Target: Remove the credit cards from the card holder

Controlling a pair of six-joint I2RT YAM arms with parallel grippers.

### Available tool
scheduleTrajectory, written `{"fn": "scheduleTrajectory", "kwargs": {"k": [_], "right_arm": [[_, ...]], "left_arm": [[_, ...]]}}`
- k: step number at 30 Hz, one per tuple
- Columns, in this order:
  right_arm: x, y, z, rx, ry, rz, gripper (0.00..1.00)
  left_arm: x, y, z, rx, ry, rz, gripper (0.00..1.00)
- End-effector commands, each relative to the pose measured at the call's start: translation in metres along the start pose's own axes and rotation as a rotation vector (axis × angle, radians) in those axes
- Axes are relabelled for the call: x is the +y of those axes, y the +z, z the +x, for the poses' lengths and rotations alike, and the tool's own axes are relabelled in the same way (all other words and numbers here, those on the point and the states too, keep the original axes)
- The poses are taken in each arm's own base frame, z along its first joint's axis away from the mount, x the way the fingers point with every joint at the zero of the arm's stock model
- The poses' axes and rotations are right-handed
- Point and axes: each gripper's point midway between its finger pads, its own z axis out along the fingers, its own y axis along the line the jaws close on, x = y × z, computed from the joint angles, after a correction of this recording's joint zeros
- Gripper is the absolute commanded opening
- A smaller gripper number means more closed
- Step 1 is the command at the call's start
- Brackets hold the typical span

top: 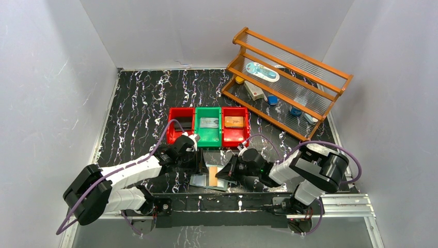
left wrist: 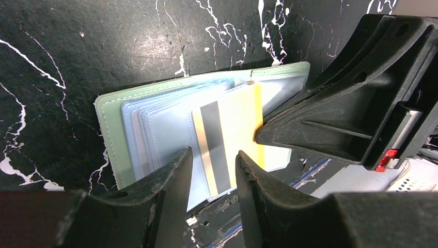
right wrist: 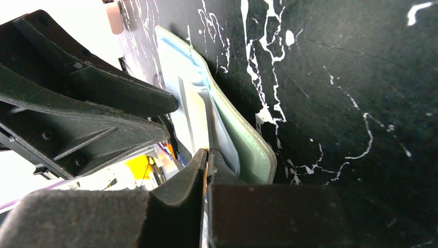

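One yellow card (left wrist: 243, 124) with a dark stripe down its back lies across the open card holder (left wrist: 111, 129), which sits flat on the black marbled table (left wrist: 77, 41) directly beneath my two grippers. The holder's sage-green cover faces down, and a fan of pale blue clear sleeves (left wrist: 160, 129) spreads over it. I cannot tell how much of the card is tucked in.

My right gripper (right wrist: 207, 154) reaches in low from the side, tilted close to the table. Its fingers are pressed together on the card's outer edge, with a thin orange sliver showing between them. My left gripper (left wrist: 213, 155) points down over the holder with its fingers spread, one on each side of the stripe. Whether they touch the sleeves, I cannot tell.

Beyond both grippers, a silvery card (top: 209, 122) rests in the green bin (top: 198, 129) and a tan card (top: 233, 121) in the red bin (top: 246, 129) beside it.
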Motion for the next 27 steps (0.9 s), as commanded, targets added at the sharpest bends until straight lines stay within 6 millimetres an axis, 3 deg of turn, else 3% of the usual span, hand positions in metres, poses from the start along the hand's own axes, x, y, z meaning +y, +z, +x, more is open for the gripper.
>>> {"fn": "scheduleTrajectory", "kwargs": {"k": [1,5,12,16,27], "right_arm": [[-0.006,-0.002,-0.001,0.009,-0.024,0.023,0.09],[-0.012,-0.001,-0.003,-0.007,0.014,0.044,0.09],[-0.019,0.008,-0.004,0.0,0.03,0.108,0.11],[-0.019,0.008,-0.007,-0.013,0.04,0.109,0.11],[-0.026,0.003,-0.007,-0.027,0.047,0.126,0.11]], "left_arm": [[0.04,-0.001,0.021,0.055,0.003,-0.158,0.36],[0.033,-0.005,0.018,0.036,0.01,-0.129,0.36],[-0.014,-0.025,-0.006,-0.044,0.048,0.05,0.44],[-0.034,-0.025,-0.005,-0.006,0.069,0.144,0.48],[-0.016,-0.005,0.021,0.136,0.068,0.101,0.47]]}}
